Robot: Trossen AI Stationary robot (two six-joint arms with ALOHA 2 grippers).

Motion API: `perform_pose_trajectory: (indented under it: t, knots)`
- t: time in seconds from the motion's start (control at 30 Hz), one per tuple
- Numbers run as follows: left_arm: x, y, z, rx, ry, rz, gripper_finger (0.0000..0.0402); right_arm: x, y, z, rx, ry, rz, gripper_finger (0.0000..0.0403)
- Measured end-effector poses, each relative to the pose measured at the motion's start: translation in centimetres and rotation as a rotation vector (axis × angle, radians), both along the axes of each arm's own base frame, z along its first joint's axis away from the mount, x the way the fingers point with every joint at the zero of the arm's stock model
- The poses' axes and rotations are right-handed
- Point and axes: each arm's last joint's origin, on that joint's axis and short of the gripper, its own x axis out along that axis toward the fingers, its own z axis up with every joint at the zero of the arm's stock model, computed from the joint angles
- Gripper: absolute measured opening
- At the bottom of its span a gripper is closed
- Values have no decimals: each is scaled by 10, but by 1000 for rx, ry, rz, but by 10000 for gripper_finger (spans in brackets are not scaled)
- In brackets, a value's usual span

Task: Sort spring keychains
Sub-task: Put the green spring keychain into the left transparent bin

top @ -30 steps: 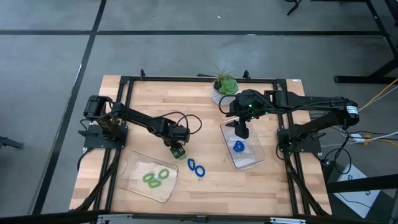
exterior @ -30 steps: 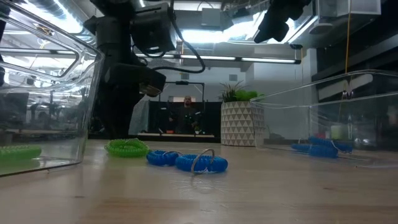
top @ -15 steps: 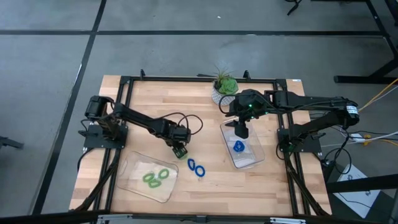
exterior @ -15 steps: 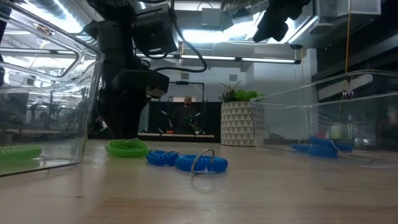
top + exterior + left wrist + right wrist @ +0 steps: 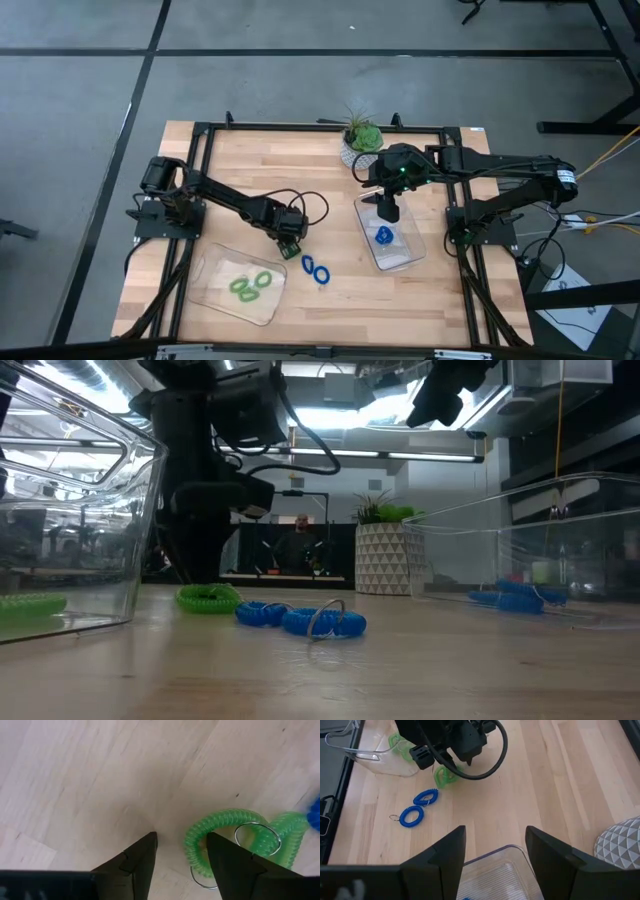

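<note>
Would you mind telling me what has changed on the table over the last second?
The left gripper has come down toward the table and shifted slightly toward the blue keychains, its open fingers now low beside the loose green keychain, not yet gripping it. The right gripper stayed above its clear tray; all keychains lie where they were.

Left tool (image 5: 291, 249) now lower, fingers spread beside green keychain (image 5: 235, 841)

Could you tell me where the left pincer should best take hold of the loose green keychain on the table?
Probably across the coil's near arc. The green keychain lies flat, so come straight down with the open left pincer, one finger inside the loop and one outside, avoiding the thin metal ring.
</note>
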Motion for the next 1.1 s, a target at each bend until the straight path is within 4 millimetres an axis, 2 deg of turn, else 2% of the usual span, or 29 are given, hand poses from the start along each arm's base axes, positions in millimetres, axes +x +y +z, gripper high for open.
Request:
perform_pose_trajectory:
  t: [0.13,0.4,0.5,0.7,0.8,1.1]
  knots:
    - [0,4,0,1,5,34,140,0,0,0,0,0,0,205]
    - [-2,6,-1,12,9,130,38,0,0,0,0,0,0,205]
    - [-2,6,-1,12,5,164,13,0,0,0,0,0,-1,205]
    - [-3,7,7,41,-39,234,15,0,0,0,0,0,0,205]
    - [-7,13,12,145,-59,268,11,0,0,0,0,0,0,205]
    - [-10,20,45,208,-211,331,6,0,-1,0,-35,4,-33,205]
